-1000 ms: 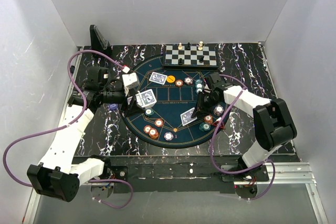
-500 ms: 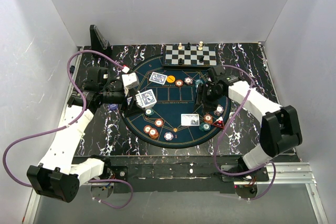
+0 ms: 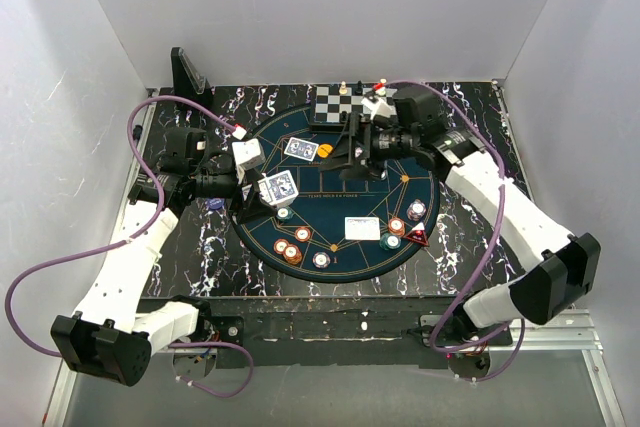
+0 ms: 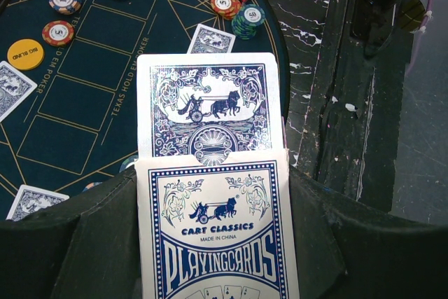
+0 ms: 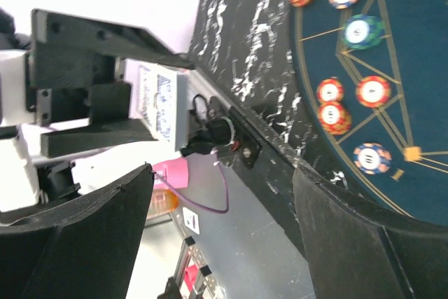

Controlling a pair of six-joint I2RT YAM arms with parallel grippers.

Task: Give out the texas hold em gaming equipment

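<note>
Left claw (image 3: 272,190): clamped on card deck (image 4: 217,232), top card (image 4: 206,103) jutting toward mat.
Right claw (image 3: 352,147): jaws apart, empty, facing the deck.
Nearer arm: right, across the mat (image 3: 340,252).

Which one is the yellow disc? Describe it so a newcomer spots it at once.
Start at the round dark-blue mat with gold lines in the middle of the table. Go to its far side, near the chessboard. The yellow disc lies just right of a face-down card; it is the only plain yellow piece, without the chips' striped rims.
</note>
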